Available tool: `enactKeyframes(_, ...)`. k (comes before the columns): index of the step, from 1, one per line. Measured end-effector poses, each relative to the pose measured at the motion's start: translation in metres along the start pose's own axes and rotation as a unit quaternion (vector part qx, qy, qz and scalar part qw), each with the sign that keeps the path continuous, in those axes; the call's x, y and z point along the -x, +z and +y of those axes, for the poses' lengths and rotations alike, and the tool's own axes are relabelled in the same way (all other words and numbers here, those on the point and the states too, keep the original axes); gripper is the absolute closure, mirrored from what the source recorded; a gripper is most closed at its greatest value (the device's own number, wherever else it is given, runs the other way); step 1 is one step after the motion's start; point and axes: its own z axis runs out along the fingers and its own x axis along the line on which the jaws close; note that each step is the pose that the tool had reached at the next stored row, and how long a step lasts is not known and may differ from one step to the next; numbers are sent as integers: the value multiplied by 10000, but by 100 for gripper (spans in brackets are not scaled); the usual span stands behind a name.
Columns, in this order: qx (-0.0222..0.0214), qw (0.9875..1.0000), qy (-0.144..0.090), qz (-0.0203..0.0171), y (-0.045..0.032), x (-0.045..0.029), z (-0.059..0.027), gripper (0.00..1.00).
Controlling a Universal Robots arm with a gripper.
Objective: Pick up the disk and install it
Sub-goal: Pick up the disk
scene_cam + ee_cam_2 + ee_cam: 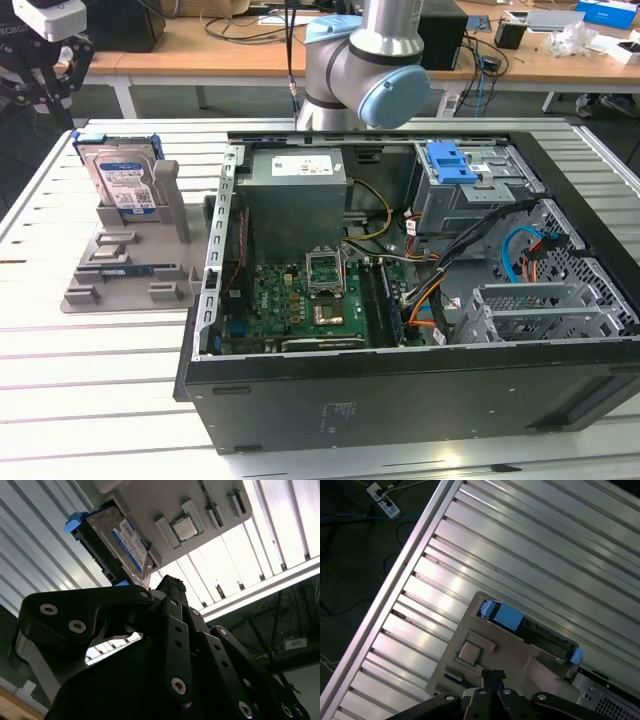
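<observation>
Disk (121,176) stands in a holder (127,270) — at the exterior view's left of the case (400,392).

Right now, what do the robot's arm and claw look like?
The arm is a shiny silver-grey tube with round light-blue caps on its joints. The gripper is black, built from jointed bars dotted with silver screws.

disk (122,172) upright in grey holder (120,285) | tool (42,85) near, apart from disk
</observation>
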Motion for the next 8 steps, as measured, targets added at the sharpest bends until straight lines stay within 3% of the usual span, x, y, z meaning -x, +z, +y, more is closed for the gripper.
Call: enactKeyframes(8,13,9985,-541,18,0,0,0,89)
